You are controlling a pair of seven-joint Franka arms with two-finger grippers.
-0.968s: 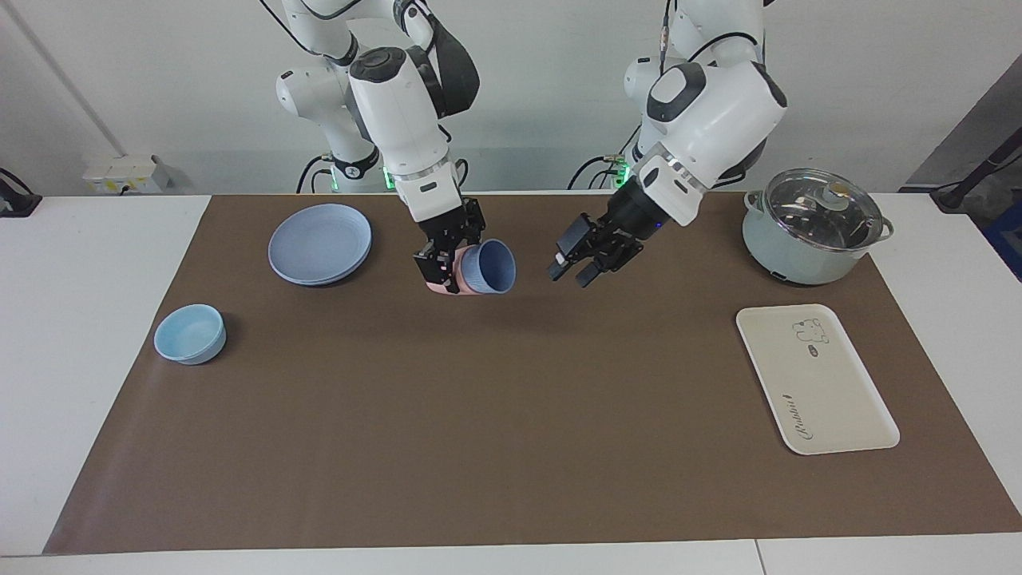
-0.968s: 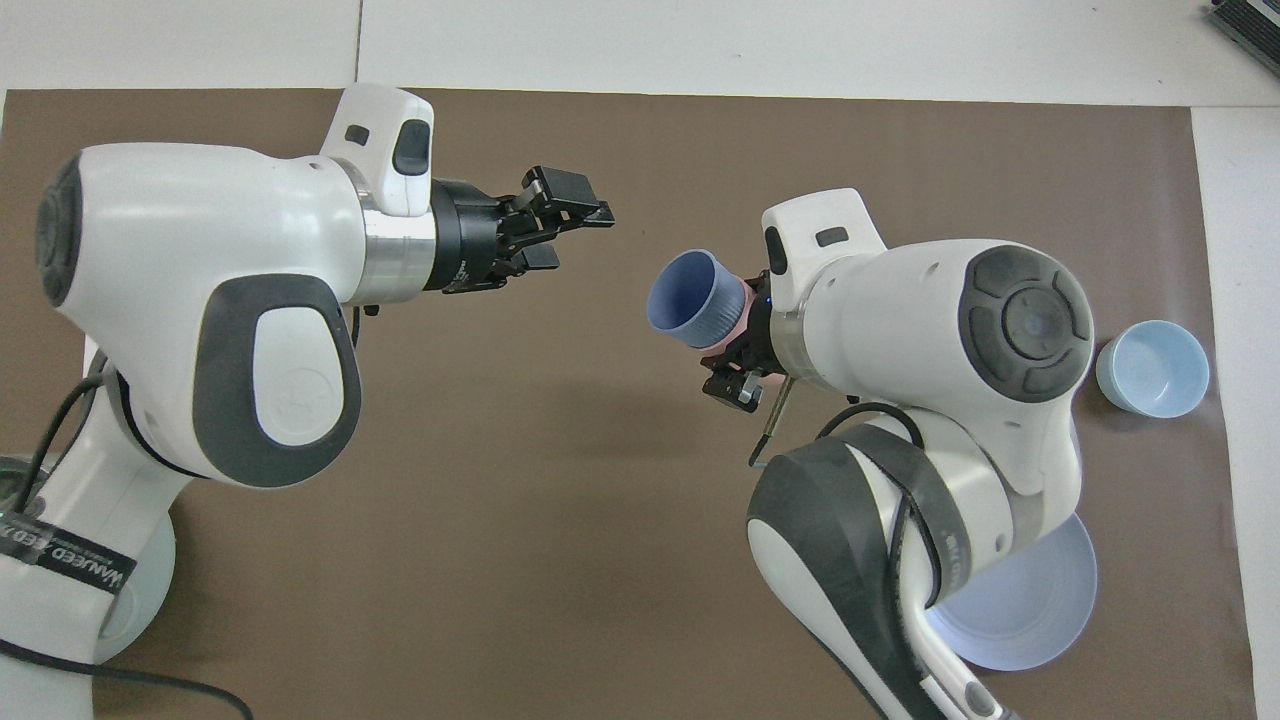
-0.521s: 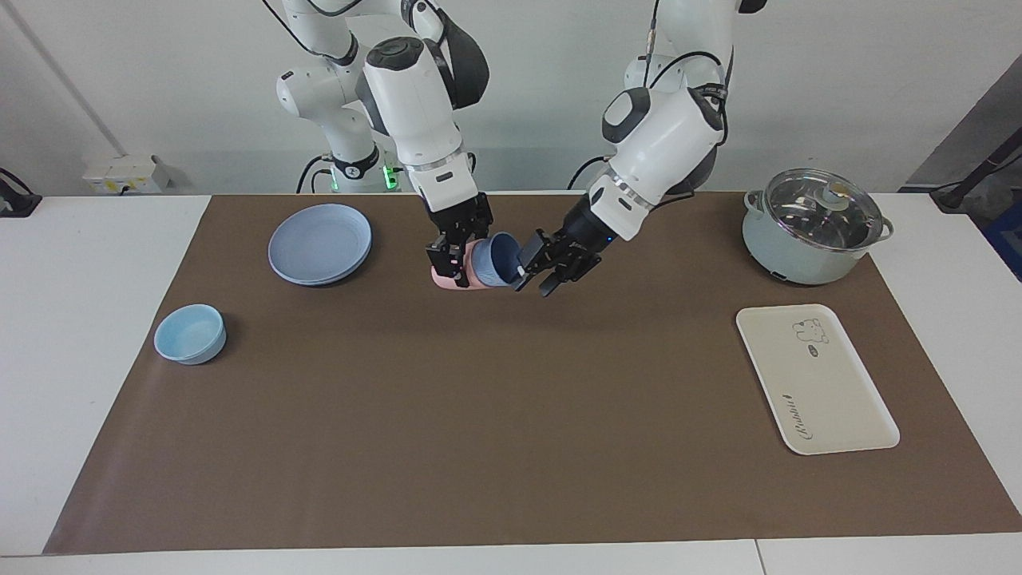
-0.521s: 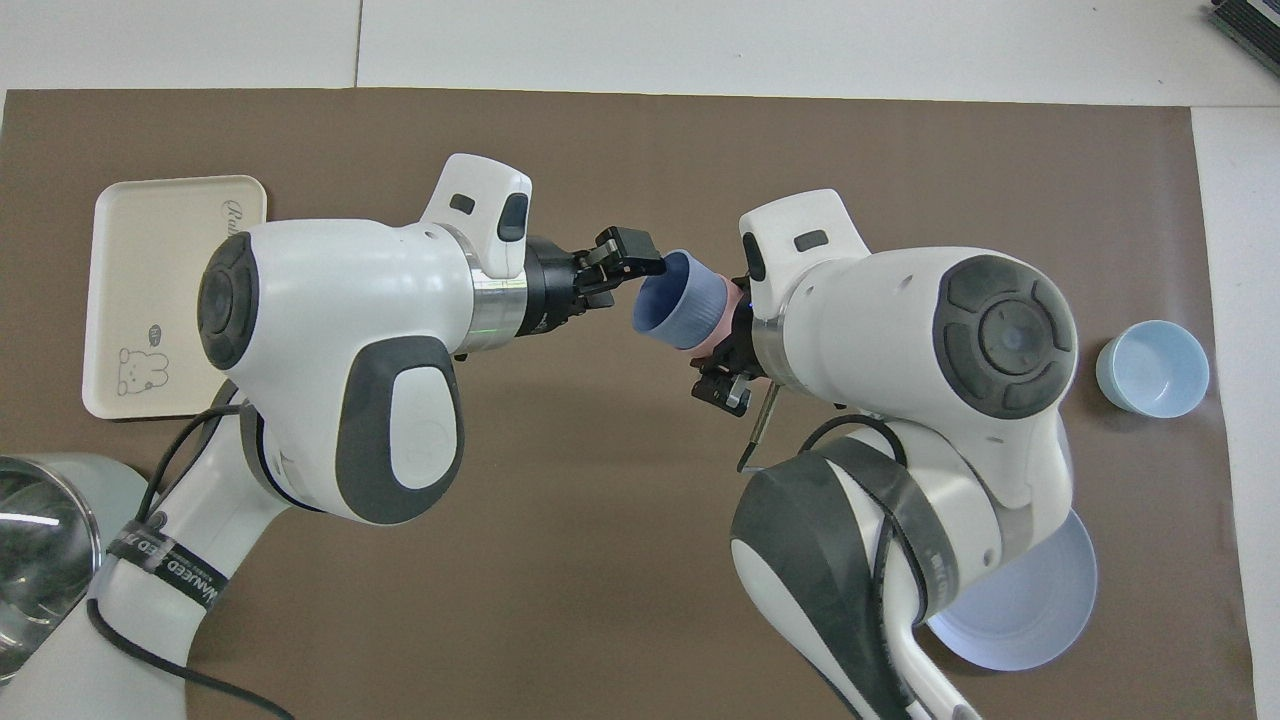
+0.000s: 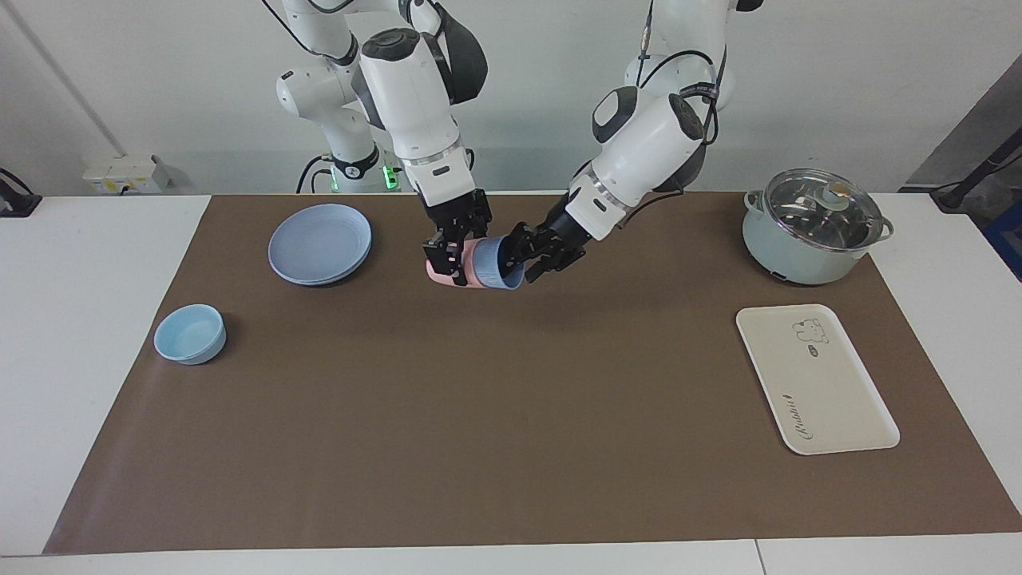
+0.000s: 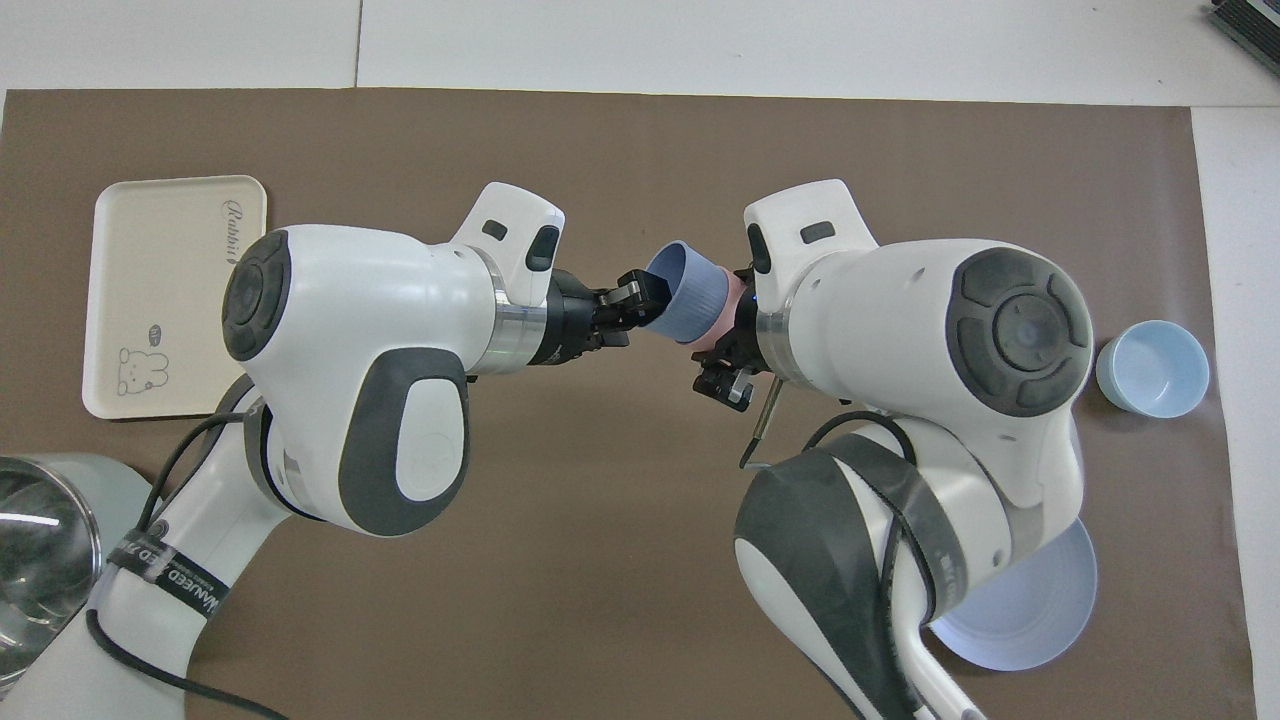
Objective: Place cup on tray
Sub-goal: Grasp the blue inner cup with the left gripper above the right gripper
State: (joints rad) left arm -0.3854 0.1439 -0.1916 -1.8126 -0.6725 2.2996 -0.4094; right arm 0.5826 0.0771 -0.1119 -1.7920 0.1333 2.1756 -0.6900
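Above the middle of the brown mat, toward the robots' side of the worktop (image 5: 104,263), the two arms meet in the air. The right gripper (image 5: 449,259) holds a salmon-pink cup (image 5: 437,273) lying on its side, and the periwinkle-blue cup (image 5: 497,266) is nested in that pink one, its open mouth turned toward the left arm. The left gripper (image 5: 533,254) is right at that mouth, with one of its fingers (image 6: 640,288) against the rim; its fingers stand partly apart, and I cannot tell whether they have hold of the rim or only touch it. Both cups hang clear of the mat, with a soft shadow under them. The tray (image 5: 830,399) lies flat and bare on the mat at the left arm's end of the worktop, farther from the robots than the lidded pot (image 5: 806,228) standing beside it, and well apart from the cups. At the right arm's end a round blue plate (image 5: 319,243) sits close to the robots, and a low light-blue bowl (image 5: 190,334) sits farther out from them near the mat's edge.
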